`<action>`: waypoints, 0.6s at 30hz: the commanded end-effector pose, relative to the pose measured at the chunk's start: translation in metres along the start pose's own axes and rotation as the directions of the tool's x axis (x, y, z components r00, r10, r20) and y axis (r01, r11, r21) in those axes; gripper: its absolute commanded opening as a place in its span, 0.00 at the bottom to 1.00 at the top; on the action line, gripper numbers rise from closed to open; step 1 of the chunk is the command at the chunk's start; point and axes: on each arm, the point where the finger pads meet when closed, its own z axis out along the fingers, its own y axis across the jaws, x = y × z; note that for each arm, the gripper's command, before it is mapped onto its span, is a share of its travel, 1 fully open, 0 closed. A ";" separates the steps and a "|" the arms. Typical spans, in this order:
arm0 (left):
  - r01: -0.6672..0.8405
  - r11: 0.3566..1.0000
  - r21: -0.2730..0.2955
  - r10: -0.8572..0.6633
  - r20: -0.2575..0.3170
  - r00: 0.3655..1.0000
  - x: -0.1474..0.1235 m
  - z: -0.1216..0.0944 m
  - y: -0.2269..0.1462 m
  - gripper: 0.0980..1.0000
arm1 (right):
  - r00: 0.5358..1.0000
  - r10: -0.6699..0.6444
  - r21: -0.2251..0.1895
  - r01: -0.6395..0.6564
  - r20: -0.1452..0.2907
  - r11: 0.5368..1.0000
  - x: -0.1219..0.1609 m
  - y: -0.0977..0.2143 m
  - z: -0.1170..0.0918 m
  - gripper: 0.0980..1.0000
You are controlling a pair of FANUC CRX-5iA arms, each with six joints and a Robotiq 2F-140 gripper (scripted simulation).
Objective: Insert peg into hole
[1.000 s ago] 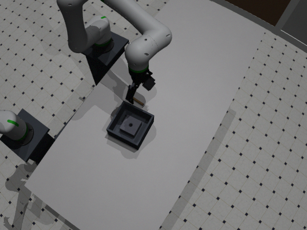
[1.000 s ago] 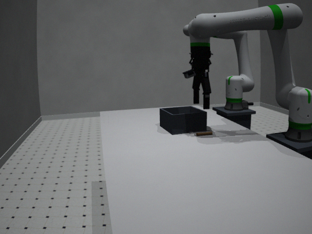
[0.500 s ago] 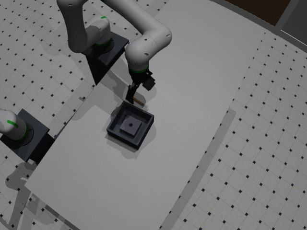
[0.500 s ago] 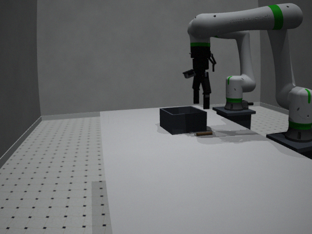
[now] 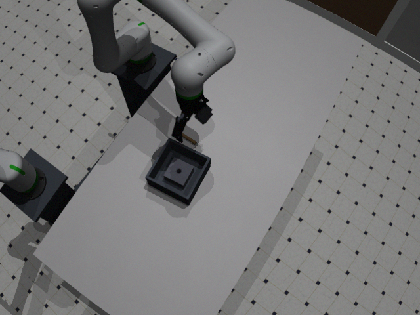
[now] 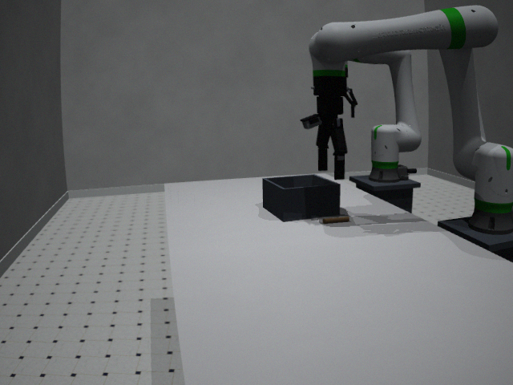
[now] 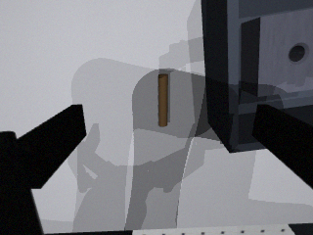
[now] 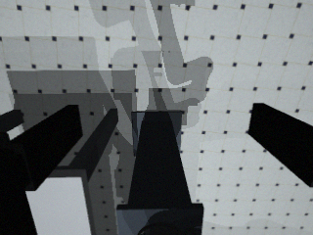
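Looking from the near part of the pale surface [image 5: 257,135] [image 6: 289,289] [image 7: 112,29], we first find the brown peg [image 5: 189,138] [image 6: 336,219] [image 7: 162,100] lying on its side, outside the open box [image 5: 201,181] [image 6: 294,203] [image 7: 217,73] and just beside it. In the box we see the plate [image 5: 186,176] [image 7: 279,73], its round hole [image 5: 178,170] [image 7: 297,53] facing up with no peg in it. Above the peg and the box's near corner, we have the left claw [image 5: 177,137] [image 6: 331,168] [image 7: 169,119] pointing down, fully open and gripping nothing. Farther off, we make out the right claw [image 6: 352,112] [image 8: 165,119], partly hidden behind the left one in the exterior view; it too is wide open and holds nothing, well apart from the peg. Farthest back, we see a plain grey wall [image 6: 186,83].

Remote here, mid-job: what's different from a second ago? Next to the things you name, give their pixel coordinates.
The right gripper [image 6: 352,105] [image 8: 165,119] has shifted rightward in the exterior view, now partly showing past the left gripper [image 5: 178,135] [image 6: 331,174] [image 7: 168,117]. Nothing was grasped or released; both are open. The left gripper, peg [image 5: 189,138] [image 6: 336,219] [image 7: 162,100] and box [image 5: 167,192] [image 6: 281,204] [image 7: 217,73] show no visible change.
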 end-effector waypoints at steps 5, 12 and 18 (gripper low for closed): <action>0.006 1.000 -0.006 -0.006 -0.012 1.000 0.004 -0.005 0.001 1.00 | 1.000 -0.004 -0.001 0.004 -0.014 1.000 0.003 0.003 -0.005 1.00; 0.006 1.000 -0.006 -0.006 -0.012 1.000 0.004 -0.005 0.001 0.25 | 1.000 -0.004 -0.001 0.004 -0.014 1.000 0.003 0.003 -0.005 1.00; 0.006 1.000 -0.006 -0.006 -0.012 1.000 0.004 -0.005 0.001 0.25 | 1.000 -0.004 -0.001 0.004 -0.014 1.000 0.003 0.003 -0.005 1.00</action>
